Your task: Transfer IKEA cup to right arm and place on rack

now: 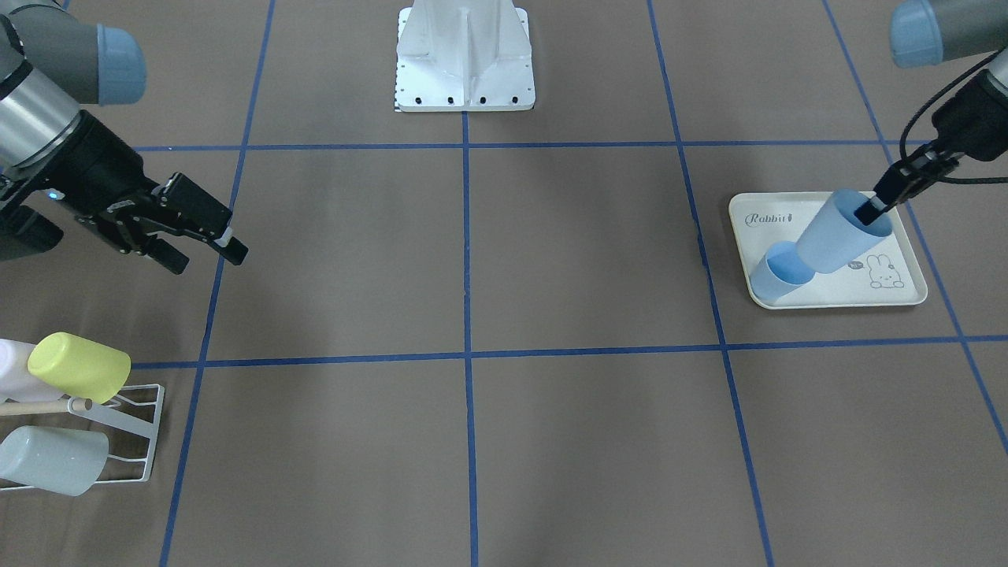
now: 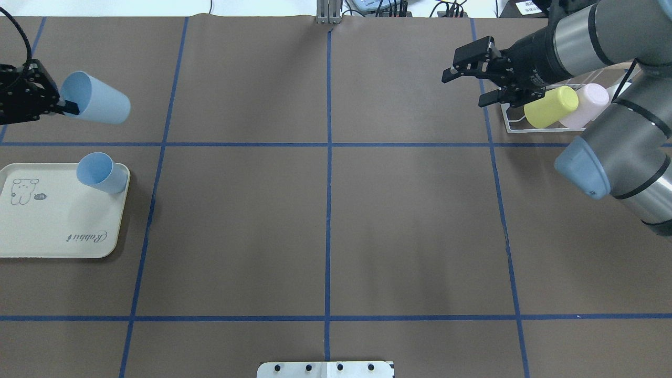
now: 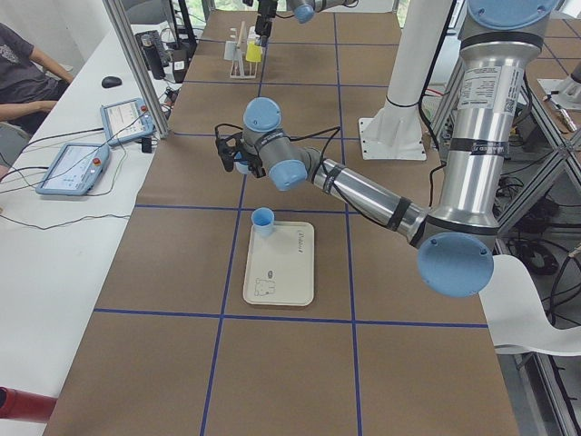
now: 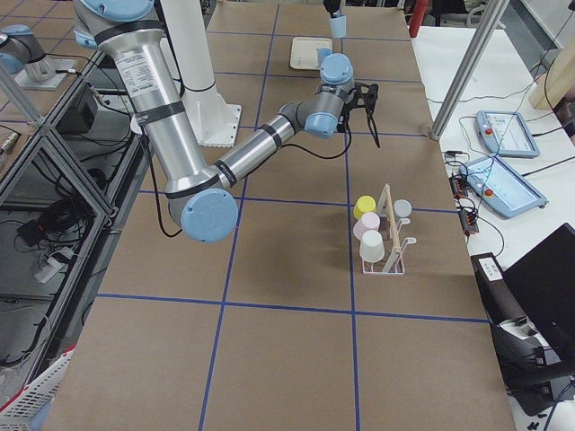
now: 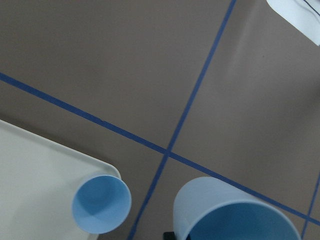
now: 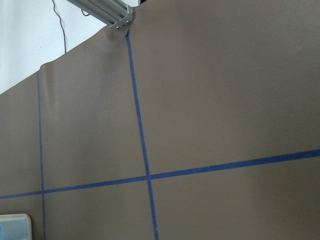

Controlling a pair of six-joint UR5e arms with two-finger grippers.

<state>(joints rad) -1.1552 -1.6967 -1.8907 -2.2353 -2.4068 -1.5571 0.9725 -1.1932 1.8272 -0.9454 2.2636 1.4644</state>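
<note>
Across the brown tabletop [image 1: 583,260], your left tool [image 1: 872,209] is clenched on the rim of the light-blue IKEA cup [image 1: 839,234], holding it tilted in the air near the rabbit-print tray [image 1: 906,293]. Your right tool [image 1: 206,258] hangs released by the rack [image 1: 150,429], well apart from that cup.

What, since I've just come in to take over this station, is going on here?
The left gripper holds a light-blue cup by its rim, one finger inside, lifted clear of the tray. A second blue cup stands on the tray's corner. The right gripper hangs open and empty beside the rack, which carries a yellow cup and others. The two grippers are far apart, so the handover has not yet happened.
</note>
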